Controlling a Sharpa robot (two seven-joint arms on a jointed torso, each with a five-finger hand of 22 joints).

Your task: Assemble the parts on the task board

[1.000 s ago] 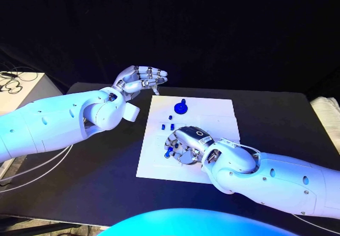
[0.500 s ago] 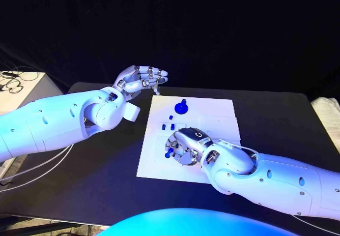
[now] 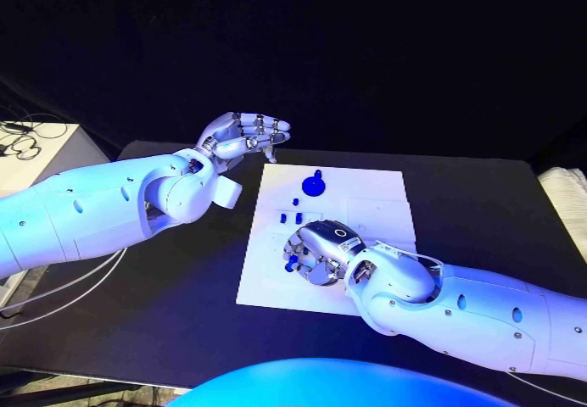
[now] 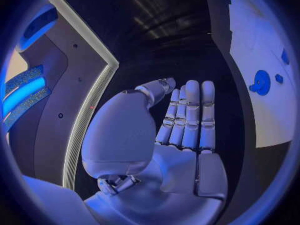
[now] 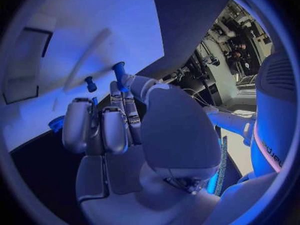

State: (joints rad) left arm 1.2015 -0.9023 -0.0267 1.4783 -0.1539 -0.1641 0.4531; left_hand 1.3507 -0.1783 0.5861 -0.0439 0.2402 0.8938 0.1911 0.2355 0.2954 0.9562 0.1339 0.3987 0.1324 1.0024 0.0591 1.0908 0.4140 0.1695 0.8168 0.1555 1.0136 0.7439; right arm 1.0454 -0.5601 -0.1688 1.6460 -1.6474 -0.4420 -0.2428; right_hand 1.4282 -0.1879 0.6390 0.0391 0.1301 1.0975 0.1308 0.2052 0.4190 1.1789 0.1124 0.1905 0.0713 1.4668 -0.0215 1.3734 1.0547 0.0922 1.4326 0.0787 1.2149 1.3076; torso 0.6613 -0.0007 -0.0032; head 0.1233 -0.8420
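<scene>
The white task board [image 3: 367, 203] lies in the middle of the black table. A round blue part with a knob [image 3: 315, 184] stands near its far edge, and small blue pegs [image 3: 288, 218] stand just nearer. My right hand [image 3: 321, 253] hovers low over the board's near left area. It pinches a blue peg [image 5: 118, 71] between thumb and fingertip, and this peg [image 3: 291, 265] also peeks out beside the fingers. Another peg [image 5: 90, 83] stands on the board just beyond. My left hand [image 3: 245, 136] is raised off the board's far left corner, fingers together and holding nothing [image 4: 187, 120].
A pale side table with cables [image 3: 36, 153] stands at the far left. A white object [image 3: 565, 199] lies at the table's right edge. Bare black table [image 3: 477, 195] surrounds the board. The left wrist view shows the board [image 4: 262, 40] with the round blue part [image 4: 260, 82].
My right hand has edged slightly left and nearer over the board with the peg. The left hand has stayed where it was.
</scene>
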